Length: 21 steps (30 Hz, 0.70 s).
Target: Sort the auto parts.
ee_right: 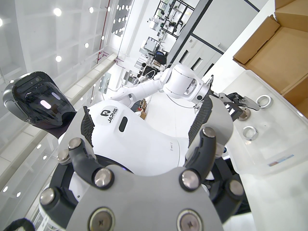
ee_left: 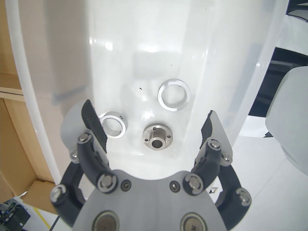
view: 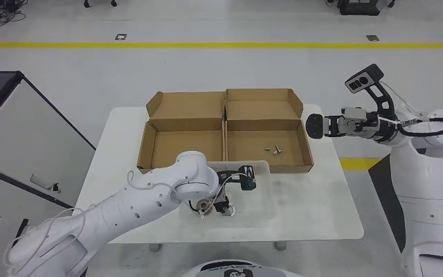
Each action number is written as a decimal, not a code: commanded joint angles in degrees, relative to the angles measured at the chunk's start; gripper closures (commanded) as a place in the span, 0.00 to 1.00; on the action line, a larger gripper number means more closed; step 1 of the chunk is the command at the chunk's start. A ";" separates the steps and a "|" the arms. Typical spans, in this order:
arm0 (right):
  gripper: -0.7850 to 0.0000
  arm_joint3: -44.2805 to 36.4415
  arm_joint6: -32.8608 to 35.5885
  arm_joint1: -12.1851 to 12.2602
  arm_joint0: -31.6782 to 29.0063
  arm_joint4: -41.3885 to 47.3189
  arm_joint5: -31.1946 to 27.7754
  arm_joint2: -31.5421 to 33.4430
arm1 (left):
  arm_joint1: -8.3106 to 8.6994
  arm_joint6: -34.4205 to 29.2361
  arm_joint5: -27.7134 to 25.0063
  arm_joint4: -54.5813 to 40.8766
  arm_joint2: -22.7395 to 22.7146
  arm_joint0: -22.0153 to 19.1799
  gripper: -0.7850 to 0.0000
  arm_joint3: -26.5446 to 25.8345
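Note:
A clear plastic tray (ee_left: 144,49) holds three metal parts: a flanged hub (ee_left: 157,138), a wide ring (ee_left: 174,94) and a smaller ring (ee_left: 113,127). My left gripper (ee_left: 149,110) hangs open well above the tray floor, with the hub seen between its fingers and the smaller ring seen beside one fingertip in its wrist view. In the top view the left gripper (view: 224,194) is over the tray (view: 257,166) at the table's front centre. My right gripper (view: 311,126) is held open and empty in the air off the table's right side, beside the right box.
Two open cardboard boxes stand side by side behind the tray: the left box (view: 187,142) bare inside, the right box (view: 291,138) with small bolts (view: 273,147) on its floor. The white table (view: 318,201) has free room at front right.

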 commanded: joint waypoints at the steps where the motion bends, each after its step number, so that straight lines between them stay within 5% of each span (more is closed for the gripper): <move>1: 0.00 0.00 0.00 0.00 0.00 0.00 0.00 0.00 | -0.10 0.74 0.63 -0.19 -0.09 0.33 0.00 0.34; 21: 0.00 0.00 0.00 0.00 0.00 0.00 0.00 0.00 | -0.11 1.50 1.28 0.01 -0.40 0.46 0.00 0.46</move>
